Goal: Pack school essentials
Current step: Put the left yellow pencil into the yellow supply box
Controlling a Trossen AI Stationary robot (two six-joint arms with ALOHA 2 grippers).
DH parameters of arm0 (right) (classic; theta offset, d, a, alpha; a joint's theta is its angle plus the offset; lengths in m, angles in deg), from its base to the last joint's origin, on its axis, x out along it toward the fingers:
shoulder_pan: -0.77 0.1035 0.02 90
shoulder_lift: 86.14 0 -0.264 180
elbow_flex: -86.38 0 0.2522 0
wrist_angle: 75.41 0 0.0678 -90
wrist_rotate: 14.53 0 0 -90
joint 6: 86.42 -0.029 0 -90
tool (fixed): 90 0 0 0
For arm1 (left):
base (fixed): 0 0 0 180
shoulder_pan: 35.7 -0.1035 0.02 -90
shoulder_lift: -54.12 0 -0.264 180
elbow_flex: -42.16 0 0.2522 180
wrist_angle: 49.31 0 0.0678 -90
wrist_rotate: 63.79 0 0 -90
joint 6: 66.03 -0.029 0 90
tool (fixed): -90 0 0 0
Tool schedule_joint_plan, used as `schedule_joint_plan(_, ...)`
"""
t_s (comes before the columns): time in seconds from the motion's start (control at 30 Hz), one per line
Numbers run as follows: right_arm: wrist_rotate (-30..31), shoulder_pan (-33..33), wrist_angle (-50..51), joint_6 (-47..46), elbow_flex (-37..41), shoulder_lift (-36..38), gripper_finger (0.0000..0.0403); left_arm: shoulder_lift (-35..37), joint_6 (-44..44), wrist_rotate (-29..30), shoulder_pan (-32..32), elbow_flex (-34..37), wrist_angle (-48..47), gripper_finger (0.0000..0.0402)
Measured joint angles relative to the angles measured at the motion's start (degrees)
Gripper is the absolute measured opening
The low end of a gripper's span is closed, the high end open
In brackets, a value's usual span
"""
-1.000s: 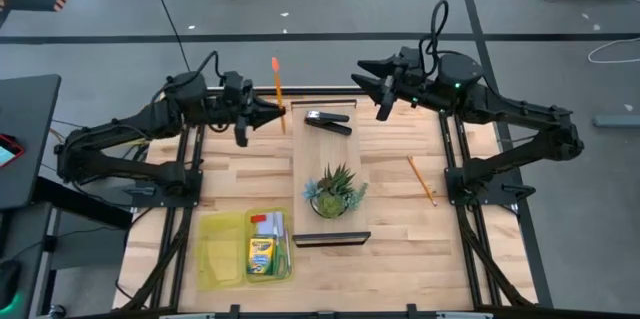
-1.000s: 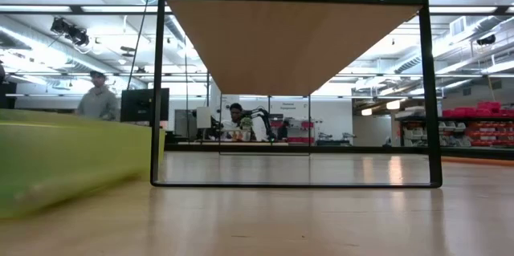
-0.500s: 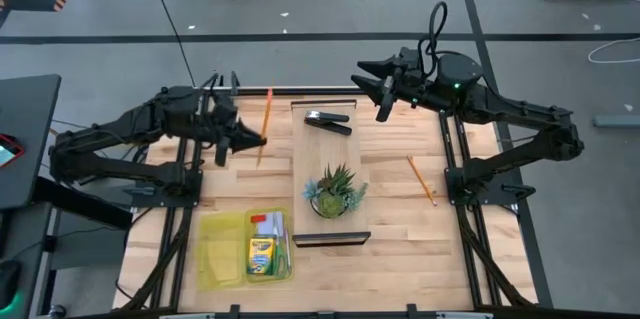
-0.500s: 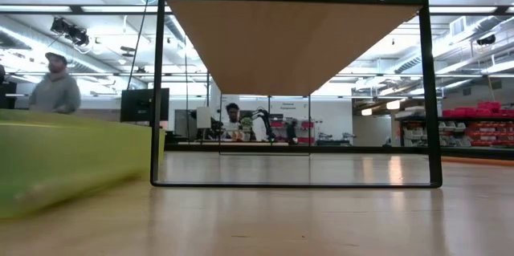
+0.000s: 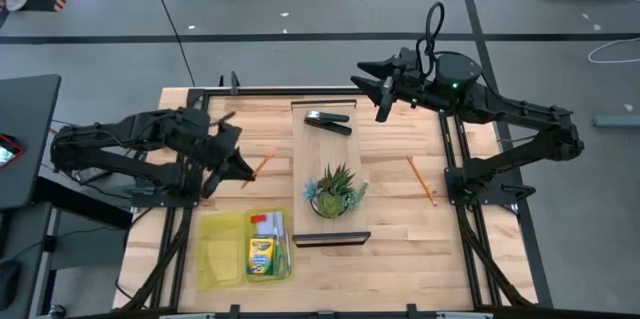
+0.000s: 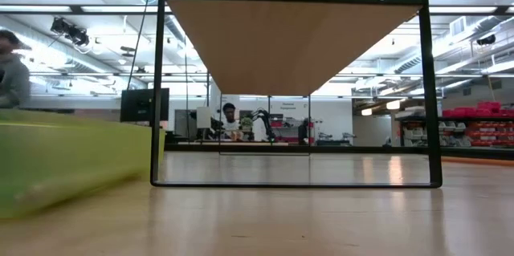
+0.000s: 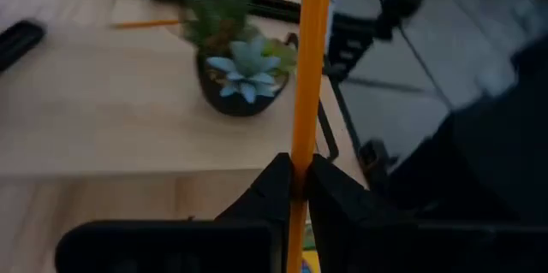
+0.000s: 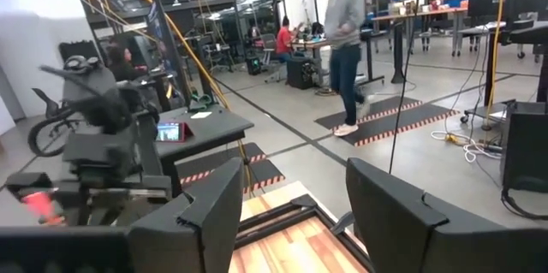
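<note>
My left gripper hovers above the table's left half, just beyond the yellow-green tray, shut on a thin orange pencil. The tray holds the yellow-and-green crayon box, a pale pad and a tiny red piece. A second orange pencil lies flat on the table's right half. My right gripper hangs open, high over the far edge. My left gripper pinches the orange pencil's shaft between its two fingertips. The longer part of the pencil sticks out past the fingers toward the stapler end of the shelf. The pencil is lifted clear of the table.
A raised wooden shelf on a black frame stands mid-table, carrying a black stapler and a spiky green potted plant. In the low view the tray's wall fills the left and the shelf's legs stand ahead. People show in the room behind.
My left gripper has travelled from the table's far edge toward the near edge and somewhat left, closing on the tray, with the pencil still in its fingers. The pencil has swung round and now shows much shorter from above.
</note>
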Motion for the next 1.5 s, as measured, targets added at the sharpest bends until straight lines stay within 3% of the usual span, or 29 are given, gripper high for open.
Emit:
schedule_joint_plan(0.47,1.9,0.0,1.0,-1.4,0.0,0.0,0.0213,-8.9,-29.3,7.9,10.4,0.0,-0.1,0.0038)
schedule_joint_plan(0.8,2.6,-1.2,2.1,-2.6,0.0,0.0,0.0213,-18.8,-50.1,20.4,18.8,0.0,-1.5,0.0036)
schedule_joint_plan(1.5,2.6,-2.6,5.0,-4.3,0.0,0.0,0.0213,-41.1,-60.8,21.6,27.5,0.0,-2.6,0.0042)
